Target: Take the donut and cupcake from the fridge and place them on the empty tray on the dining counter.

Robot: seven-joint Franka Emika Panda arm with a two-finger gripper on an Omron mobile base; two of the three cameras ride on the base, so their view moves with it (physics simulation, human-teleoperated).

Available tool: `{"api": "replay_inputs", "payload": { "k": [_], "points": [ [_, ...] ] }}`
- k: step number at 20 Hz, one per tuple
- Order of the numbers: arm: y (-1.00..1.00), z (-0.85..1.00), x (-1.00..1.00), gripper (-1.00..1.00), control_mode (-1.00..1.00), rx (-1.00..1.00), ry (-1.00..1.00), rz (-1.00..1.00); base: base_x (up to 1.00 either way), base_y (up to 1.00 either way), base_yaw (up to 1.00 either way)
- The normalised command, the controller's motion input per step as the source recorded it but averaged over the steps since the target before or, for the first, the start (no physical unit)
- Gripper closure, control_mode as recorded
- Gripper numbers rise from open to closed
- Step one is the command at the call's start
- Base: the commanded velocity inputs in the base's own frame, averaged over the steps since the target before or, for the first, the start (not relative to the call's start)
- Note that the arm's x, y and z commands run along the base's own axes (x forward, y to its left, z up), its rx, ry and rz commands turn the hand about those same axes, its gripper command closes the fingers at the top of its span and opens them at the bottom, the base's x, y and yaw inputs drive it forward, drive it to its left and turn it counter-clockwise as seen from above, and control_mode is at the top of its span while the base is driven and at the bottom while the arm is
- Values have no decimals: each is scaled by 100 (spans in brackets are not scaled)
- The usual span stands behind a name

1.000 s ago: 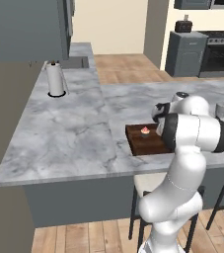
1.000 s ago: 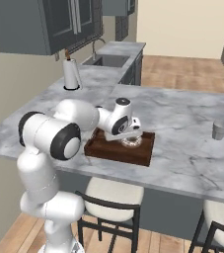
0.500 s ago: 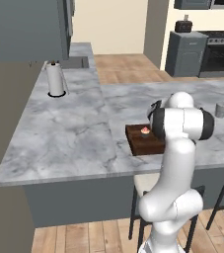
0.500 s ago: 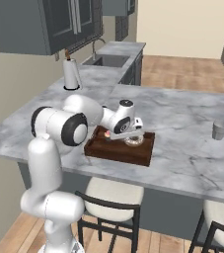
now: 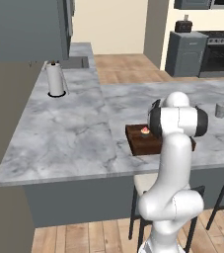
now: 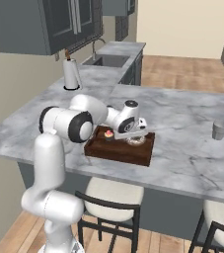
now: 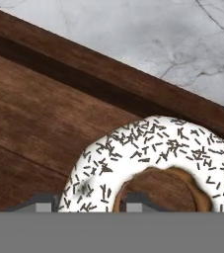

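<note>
Donut [image 7: 153, 163] rests inside tray [image 6: 118, 148] near the table's front edge, cupcake [image 6: 108, 134] just beside it. Jaws clenched on donut ring, fingertips [image 7: 43, 203] straddling it. Judgement: release fully, then lift straight up, clear of the cupcake.

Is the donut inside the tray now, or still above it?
Inside the tray: the hand view shows the donut over the wood floor within the rim. The gripper is shut on it; whether it rests flat, cannot tell.

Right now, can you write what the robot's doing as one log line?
gripper: shut on donut | donut: over tray | cupcake: on tray | tray: on dining counter
</note>
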Motion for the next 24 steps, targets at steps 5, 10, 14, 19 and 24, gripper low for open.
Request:
{"api": "replay_inputs", "payload": {
  "k": [5, 10, 14, 19, 24],
  "points": [
    [0, -6, -13, -100, -100, 0, 0, 0, 0, 0, 0],
    [0, 17, -28, -100, -100, 0, 0, -1, 0, 0, 0],
    [7, 35, -22, -100, -100, 0, -2, 0, 0, 0, 0],
    [4, 80, -59, -100, -100, -3, -25, 0, 0, 0, 0],
    [0, 98, -81, -100, -100, -9, -36, -2, 0, 0, 0]
  ]
}}
